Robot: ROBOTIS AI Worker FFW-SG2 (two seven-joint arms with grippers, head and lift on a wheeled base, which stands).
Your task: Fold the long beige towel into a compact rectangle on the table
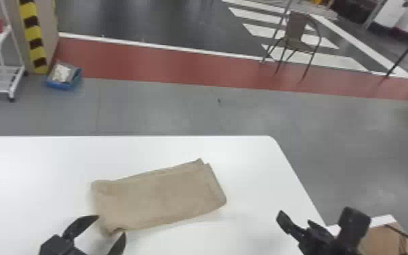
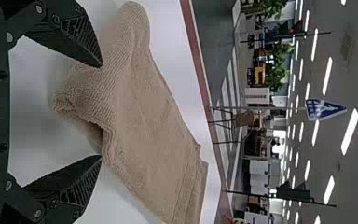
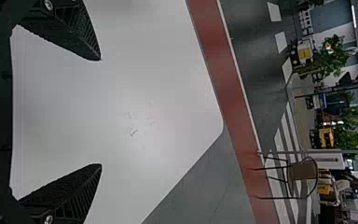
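Beige towel (image 1: 159,196), one: lying folded in layers on the white counter (image 1: 247,162). Left end effector (image 1: 111,225), one: I am holding its fingers apart just beside the towel's left end, on the near side. Right end effector (image 1: 314,211), one: I am holding its fingers apart too, hovering well to the towel's right.

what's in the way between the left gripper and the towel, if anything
Nothing visible stands between the left gripper and the towel. Its open fingers are right at the towel's left end, which lies on the white table.
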